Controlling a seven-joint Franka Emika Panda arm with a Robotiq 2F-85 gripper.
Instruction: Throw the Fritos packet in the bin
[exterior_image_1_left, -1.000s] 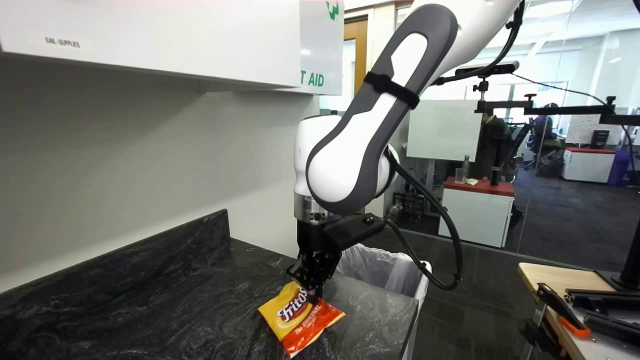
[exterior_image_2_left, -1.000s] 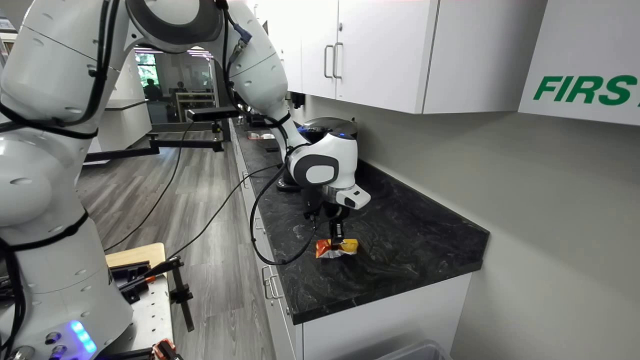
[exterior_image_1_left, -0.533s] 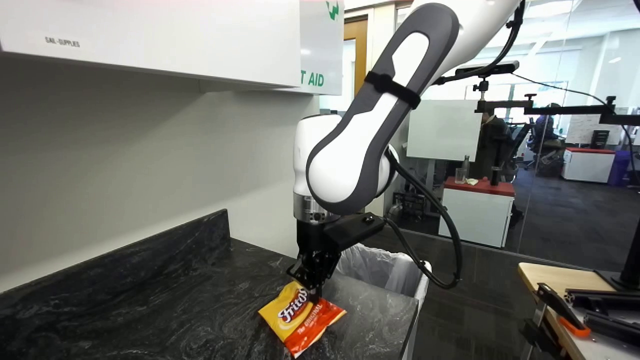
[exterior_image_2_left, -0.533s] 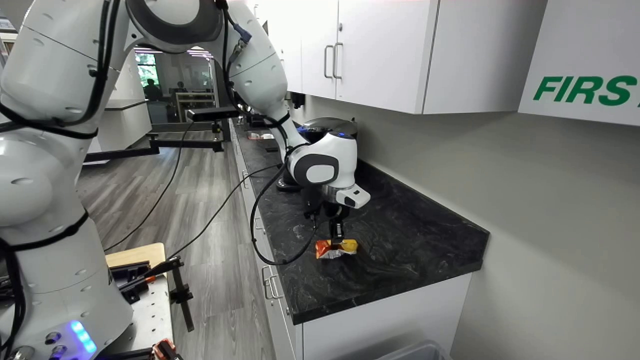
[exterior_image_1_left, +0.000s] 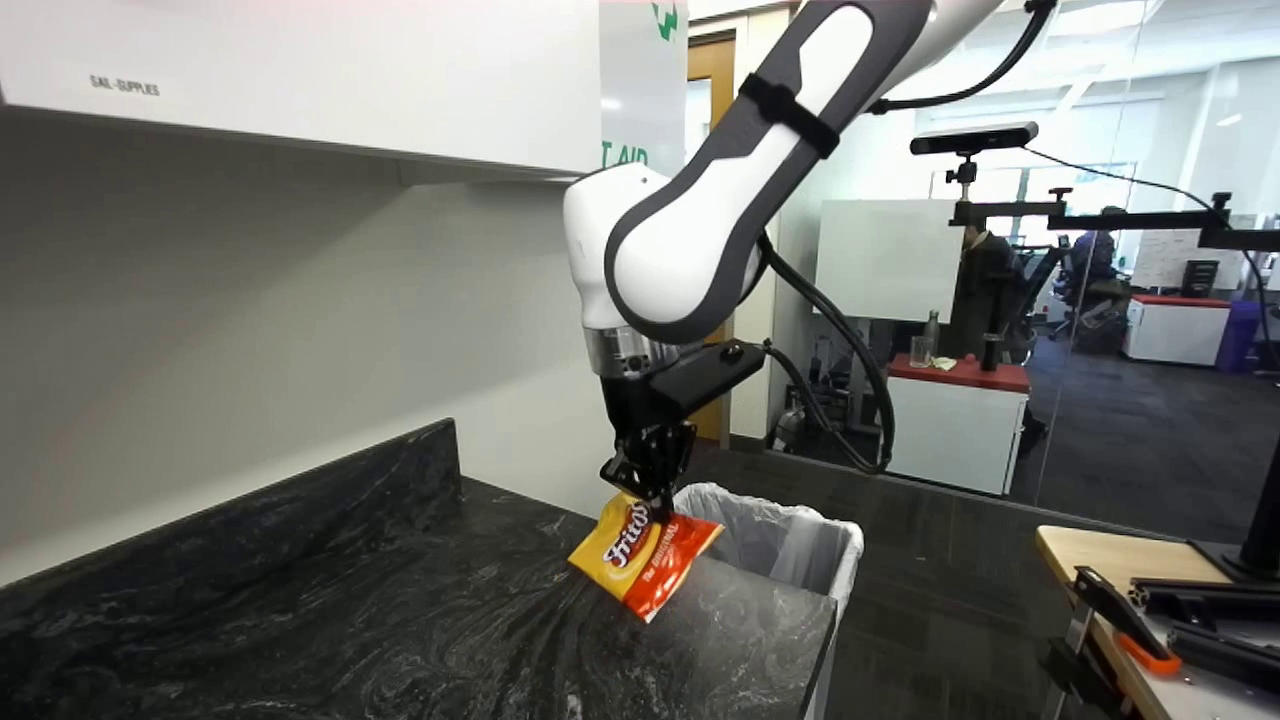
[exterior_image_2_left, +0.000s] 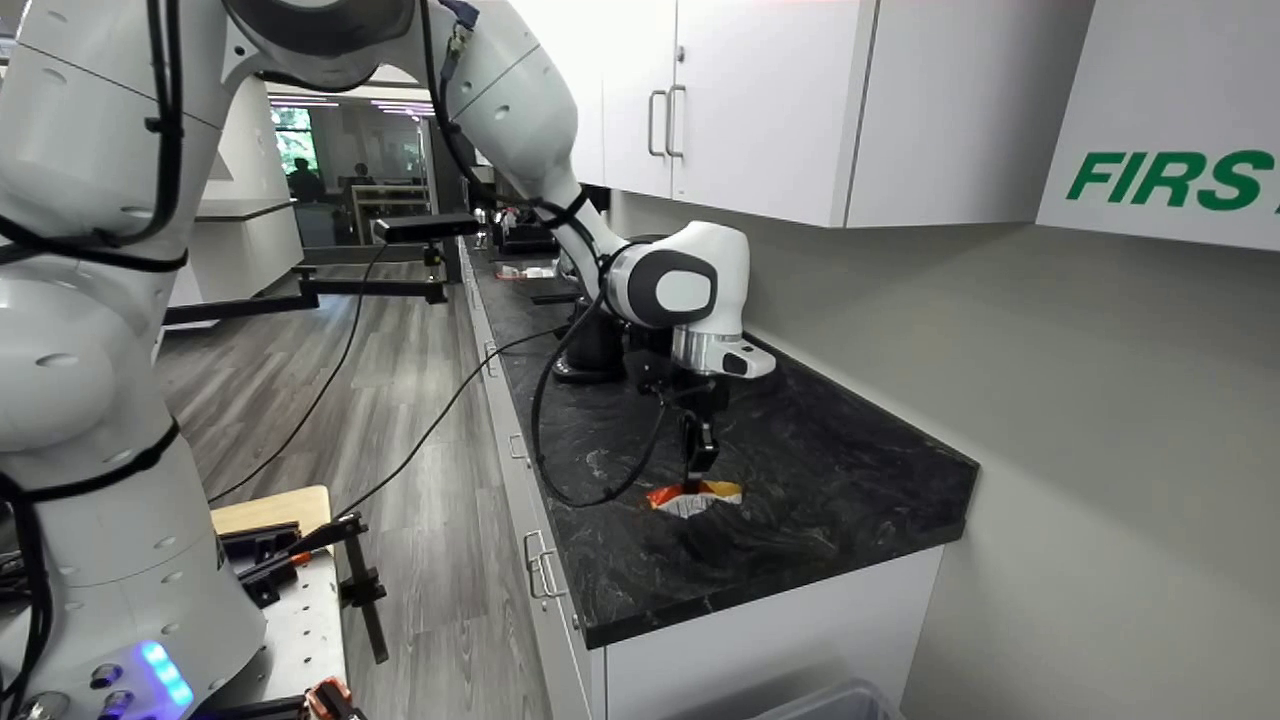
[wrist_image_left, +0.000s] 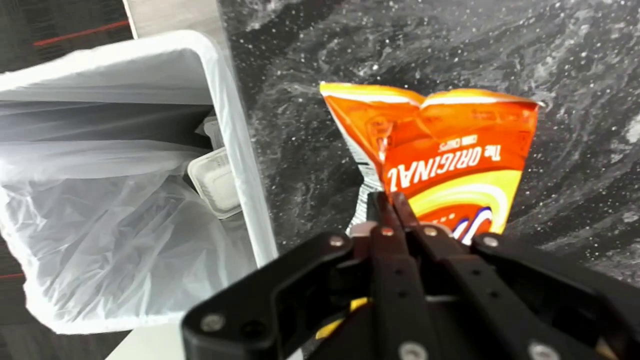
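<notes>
The Fritos packet (exterior_image_1_left: 648, 560) is orange-red and yellow with a dark logo. It hangs tilted above the dark counter, and it also shows in an exterior view (exterior_image_2_left: 716, 491) and in the wrist view (wrist_image_left: 462, 132). My gripper (exterior_image_1_left: 660, 515) is shut on the packet's edge, pinching a fold between its fingertips (wrist_image_left: 390, 200). The gripper points down in both exterior views (exterior_image_2_left: 693, 483). The bin (exterior_image_1_left: 845, 540) has a whitish liner folded over its rim and stands just past the counter's end. In the wrist view the bin (wrist_image_left: 232, 135) lies left of the packet, apart from it.
The dark counter (exterior_image_1_left: 400, 620) lies under the packet, its end edge beside the bin. White cabinets (exterior_image_2_left: 760, 120) hang over the counter. A pale tray (wrist_image_left: 217, 182) lies inside the bin. A grey plastic rim (exterior_image_2_left: 850, 695) shows at an exterior view's bottom edge.
The gripper has risen from the counter with the packet shut in it. The packet was resting on the counter and is now lifted and shifted towards the bin's end.
</notes>
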